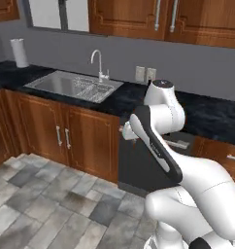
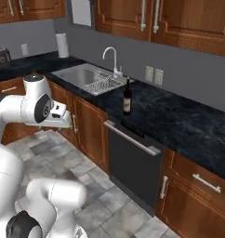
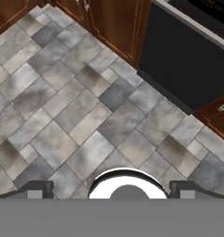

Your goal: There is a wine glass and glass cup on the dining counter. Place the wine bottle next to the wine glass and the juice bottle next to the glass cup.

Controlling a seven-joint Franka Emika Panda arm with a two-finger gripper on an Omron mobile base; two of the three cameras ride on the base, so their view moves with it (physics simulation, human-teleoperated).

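Left base view: the white arm (image 1: 160,141) rises from the lower right and folds at mid-frame, in front of a black worktop (image 1: 211,114) that runs across the upper half. A steel sink (image 1: 71,86) with a curved tap (image 1: 97,63) is set into it at upper left, and a paper roll (image 1: 19,52) stands at the far left edge. Wooden cabinets sit below, a dark dishwasher (image 1: 139,165) behind the arm.

Right base view: the wine bottle (image 2: 127,97) stands upright on the worktop (image 2: 179,121) just above centre, right of the sink (image 2: 89,78) and above the dishwasher (image 2: 135,165). The arm (image 2: 33,109) bends at left.

Hand view: the pincer (image 3: 111,189) points down at the grey tiled floor (image 3: 77,102), its dark tips far apart at the bottom edge, spread wide and holding nothing. The dishwasher front (image 3: 188,69) fills the upper right.
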